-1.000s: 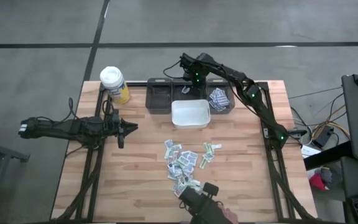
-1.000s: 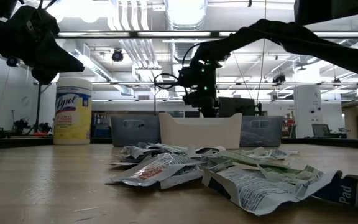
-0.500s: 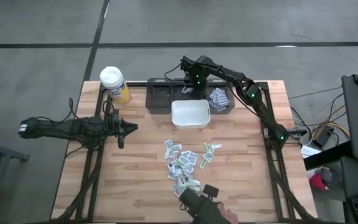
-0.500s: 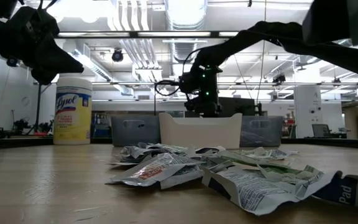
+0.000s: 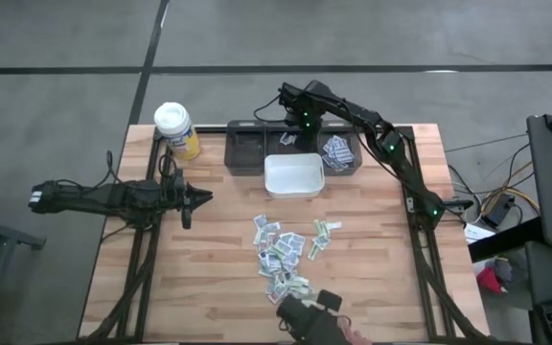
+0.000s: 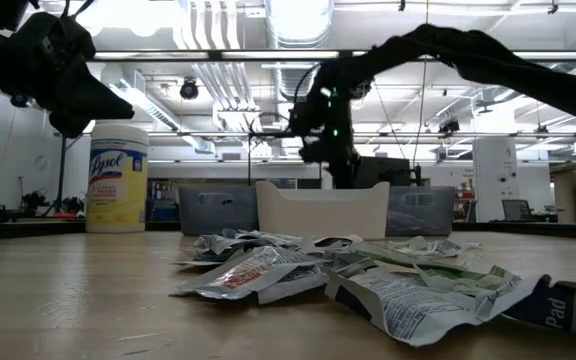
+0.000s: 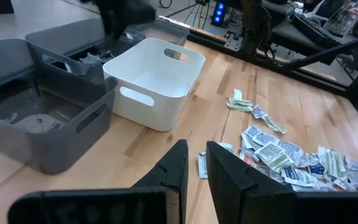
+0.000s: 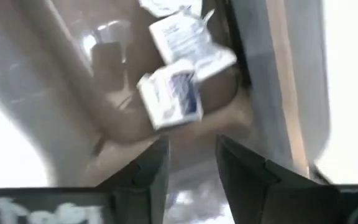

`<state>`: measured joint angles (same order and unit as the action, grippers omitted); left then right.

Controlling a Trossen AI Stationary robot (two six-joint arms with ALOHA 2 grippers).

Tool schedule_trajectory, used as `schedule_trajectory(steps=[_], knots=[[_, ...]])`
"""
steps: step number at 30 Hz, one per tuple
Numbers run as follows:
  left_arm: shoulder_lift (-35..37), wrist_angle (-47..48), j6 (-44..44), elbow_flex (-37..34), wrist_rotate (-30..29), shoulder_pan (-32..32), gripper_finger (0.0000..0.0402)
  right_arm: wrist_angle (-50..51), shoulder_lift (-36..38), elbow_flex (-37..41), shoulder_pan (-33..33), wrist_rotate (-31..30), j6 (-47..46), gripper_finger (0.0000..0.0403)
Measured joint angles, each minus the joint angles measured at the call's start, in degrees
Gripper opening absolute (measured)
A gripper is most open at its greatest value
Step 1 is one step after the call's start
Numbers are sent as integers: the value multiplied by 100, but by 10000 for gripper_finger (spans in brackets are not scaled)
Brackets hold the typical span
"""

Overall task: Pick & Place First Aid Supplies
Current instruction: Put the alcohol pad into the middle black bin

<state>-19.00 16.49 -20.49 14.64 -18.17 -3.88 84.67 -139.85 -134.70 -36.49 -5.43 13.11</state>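
Overhead arrangement on the wooden worktop [image 5: 209, 268]. A loose heap of first aid packets [image 5: 286, 251] lies on the near half of the worktop, right of centre, flat and overlapping, white-grey with green, red and blue print; the low view shows the same heap [image 6: 368, 275] in the foreground. Beyond the heap stands a white bin [image 5: 293, 176], and behind it, along the far edge, a row of grey bins [image 5: 247, 150]; the rightmost grey bin [image 5: 339, 153] already contains several packets. A white-lidded yellow bottle [image 5: 175, 129] stands upright at the far left corner. The right tool [image 5: 287, 140] hangs over the middle of the grey row, just beyond the white bin; in the right wrist view its two dark fingers [image 8: 151, 168] stand apart with nothing between them, and three packets [image 8: 176, 102] lie free in the grey bin below, near its wall. The left tool [image 5: 199, 196] hovers over the left part of the worktop, pointing toward the centre, well apart from the heap; in the left wrist view its fingers [image 7: 178, 171] show only a narrow gap, with no object seen in it, and look toward the white bin [image 7: 154, 81] and the scattered packets [image 7: 291, 155]. A dark object [image 5: 310, 311] intrudes at the near edge of the overhead view, beside the heap; what it is cannot be told.
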Motion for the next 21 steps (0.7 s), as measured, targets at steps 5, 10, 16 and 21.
schedule_trajectory(steps=[5, 10, 16, 21], knots=[[0, 2, -92, -1, 2, 0, 53, 457, 447, 29, 232, 532, -411, 149], [-51, 30, -10, -1, 2, 0, 53, 534, 1014, 29, 600, 1044, -874, 155], [-140, 50, -47, -1, 35, 0, 53, 534, 1660, 29, 1282, 1095, -1331, 151], [-179, 91, -48, -1, 55, 0, 53, 531, 2051, 44, 2090, 1096, -1645, 142]])
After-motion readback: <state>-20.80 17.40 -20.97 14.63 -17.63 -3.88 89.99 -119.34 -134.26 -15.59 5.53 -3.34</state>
